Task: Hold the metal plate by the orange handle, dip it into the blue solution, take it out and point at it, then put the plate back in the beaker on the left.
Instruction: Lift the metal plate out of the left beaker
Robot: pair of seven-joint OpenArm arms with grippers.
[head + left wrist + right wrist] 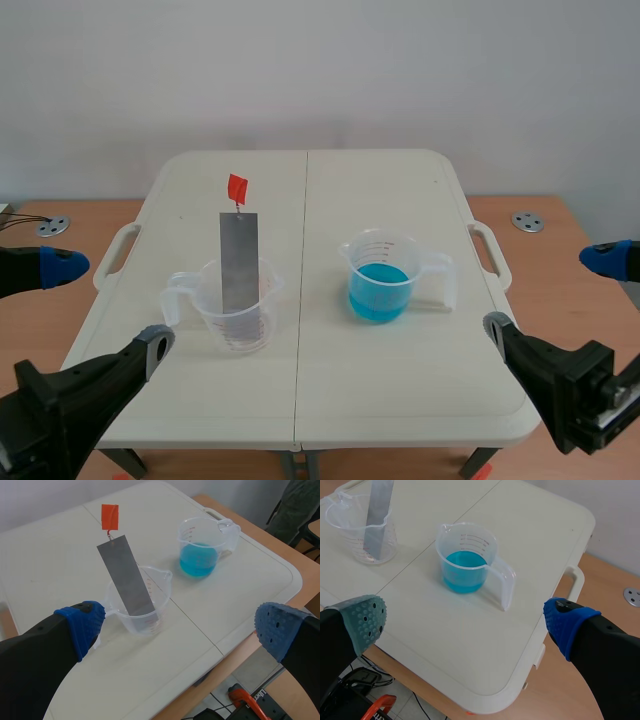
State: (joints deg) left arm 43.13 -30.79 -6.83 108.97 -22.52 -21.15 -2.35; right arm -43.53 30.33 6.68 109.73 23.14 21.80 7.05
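While left tool (180, 629) and right tool (466, 621) gape released, red beaker markings (152, 625) are illegible.

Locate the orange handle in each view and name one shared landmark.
Scene view: orange handle atop the metal plate, left of middle.
Left wrist view: orange handle atop the metal plate, beyond the clear beaker.
Right wrist view: not in it; only the metal plate shows.
Shared landmark: the blue-solution beaker.

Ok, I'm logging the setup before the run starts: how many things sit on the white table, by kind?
Beakers: 2, the blue-filled beaker and the clear beaker
Plates: 1, the metal plate with an orange handle, standing in the clear beaker
Total: 3
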